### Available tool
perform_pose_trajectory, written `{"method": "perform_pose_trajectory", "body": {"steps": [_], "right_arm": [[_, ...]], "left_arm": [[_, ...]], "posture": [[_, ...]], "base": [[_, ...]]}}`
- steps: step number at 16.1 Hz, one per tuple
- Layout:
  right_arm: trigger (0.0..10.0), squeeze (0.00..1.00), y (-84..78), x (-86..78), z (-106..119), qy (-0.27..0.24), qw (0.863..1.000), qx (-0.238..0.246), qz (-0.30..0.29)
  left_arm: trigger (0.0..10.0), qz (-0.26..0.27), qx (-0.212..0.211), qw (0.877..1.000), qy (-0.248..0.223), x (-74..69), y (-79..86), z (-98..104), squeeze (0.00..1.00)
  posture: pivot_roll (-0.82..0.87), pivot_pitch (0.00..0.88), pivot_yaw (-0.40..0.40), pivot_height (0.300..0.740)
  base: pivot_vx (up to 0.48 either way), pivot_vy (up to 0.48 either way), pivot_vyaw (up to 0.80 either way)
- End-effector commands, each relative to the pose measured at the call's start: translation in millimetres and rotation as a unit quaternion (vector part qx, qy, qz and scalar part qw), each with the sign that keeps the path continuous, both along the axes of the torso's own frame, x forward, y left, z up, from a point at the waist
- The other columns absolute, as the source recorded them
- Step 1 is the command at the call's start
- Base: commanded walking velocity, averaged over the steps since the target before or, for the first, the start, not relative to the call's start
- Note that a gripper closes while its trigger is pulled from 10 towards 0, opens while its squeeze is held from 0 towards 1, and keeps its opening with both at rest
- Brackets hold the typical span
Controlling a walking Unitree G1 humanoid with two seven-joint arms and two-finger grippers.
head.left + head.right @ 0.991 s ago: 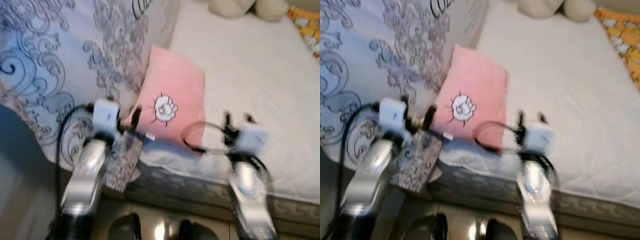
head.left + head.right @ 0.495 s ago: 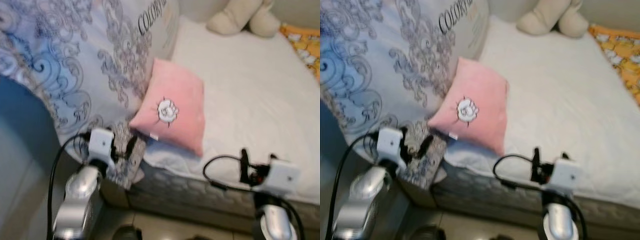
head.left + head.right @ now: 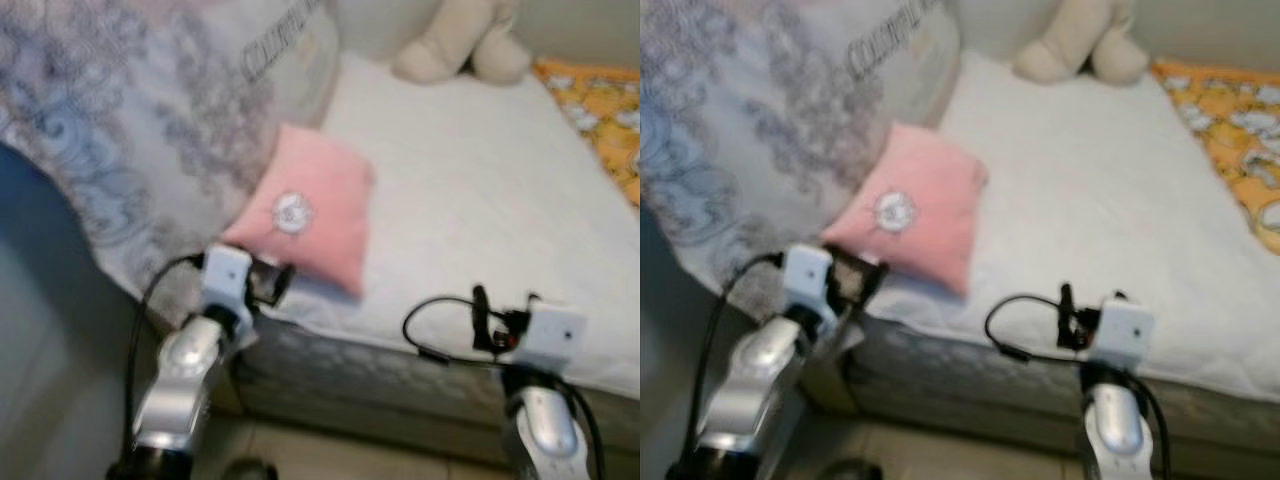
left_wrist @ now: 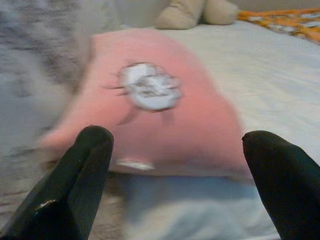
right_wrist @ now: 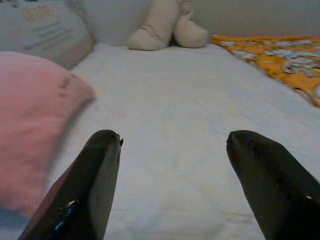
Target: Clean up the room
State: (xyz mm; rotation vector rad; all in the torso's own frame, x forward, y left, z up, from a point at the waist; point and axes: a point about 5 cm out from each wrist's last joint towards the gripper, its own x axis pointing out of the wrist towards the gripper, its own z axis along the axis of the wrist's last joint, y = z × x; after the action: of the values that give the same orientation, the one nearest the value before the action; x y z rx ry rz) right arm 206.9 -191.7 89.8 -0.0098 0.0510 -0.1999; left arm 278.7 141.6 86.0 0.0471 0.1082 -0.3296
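Note:
A pink pillow [image 3: 310, 210] with a white round patch lies on the white bed [image 3: 480, 190], leaning against a large grey-patterned duvet [image 3: 130, 130] at the left. My left gripper [image 4: 180, 150] is open just in front of the pillow's near edge, its black fingers [image 4: 85, 165] spread wide; in the head view the left gripper [image 3: 275, 283] sits at the bed's front edge. My right gripper [image 5: 170, 145] is open over the bed's front edge, to the right of the pillow [image 5: 35, 115], with nothing between its fingers.
A beige plush toy [image 3: 455, 40] sits at the head of the bed. An orange patterned blanket [image 3: 600, 110] lies along the far right. The grey mattress side [image 3: 380, 370] and tiled floor are below my arms. A wall or panel stands at the left.
The camera has shifted, so the scene sits differently. My left gripper has moved from beside the duvet's hanging corner to the pillow's near edge. The right arm has moved too.

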Motion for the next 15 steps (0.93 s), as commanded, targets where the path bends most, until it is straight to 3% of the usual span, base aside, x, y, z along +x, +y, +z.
{"method": "perform_pose_trajectory", "body": {"steps": [1,9,12,15], "right_arm": [[10.0,0.00,0.2,2.2,-2,0.006,1.000,0.004,0.001],[10.0,0.00,1.9,12.4,0,-0.003,1.000,-0.003,0.009],[10.0,0.00,-3.8,7.0,0,-0.012,1.000,0.012,-0.010],[10.0,0.00,-4.2,8.9,-1,-0.006,1.000,-0.008,0.001]], "left_arm": [[10.0,0.025,0.001,1.000,0.001,5.5,6.6,0,0.00],[10.0,0.026,-0.002,1.000,-0.011,22.0,-1.4,3,0.00],[10.0,0.109,-0.067,0.990,0.055,23.0,20.5,-13,0.00],[10.0,0.116,-0.103,0.986,0.068,17.7,26.2,-17,0.00]], "posture": [[0.02,0.025,0.003,0.740],[0.00,0.009,0.020,0.740],[0.00,0.009,0.021,0.740],[-0.01,0.001,0.026,0.740]], "base": [[0.000,-0.480,0.00],[0.000,-0.480,0.00],[0.000,-0.464,0.00],[0.000,-0.465,0.00]]}}
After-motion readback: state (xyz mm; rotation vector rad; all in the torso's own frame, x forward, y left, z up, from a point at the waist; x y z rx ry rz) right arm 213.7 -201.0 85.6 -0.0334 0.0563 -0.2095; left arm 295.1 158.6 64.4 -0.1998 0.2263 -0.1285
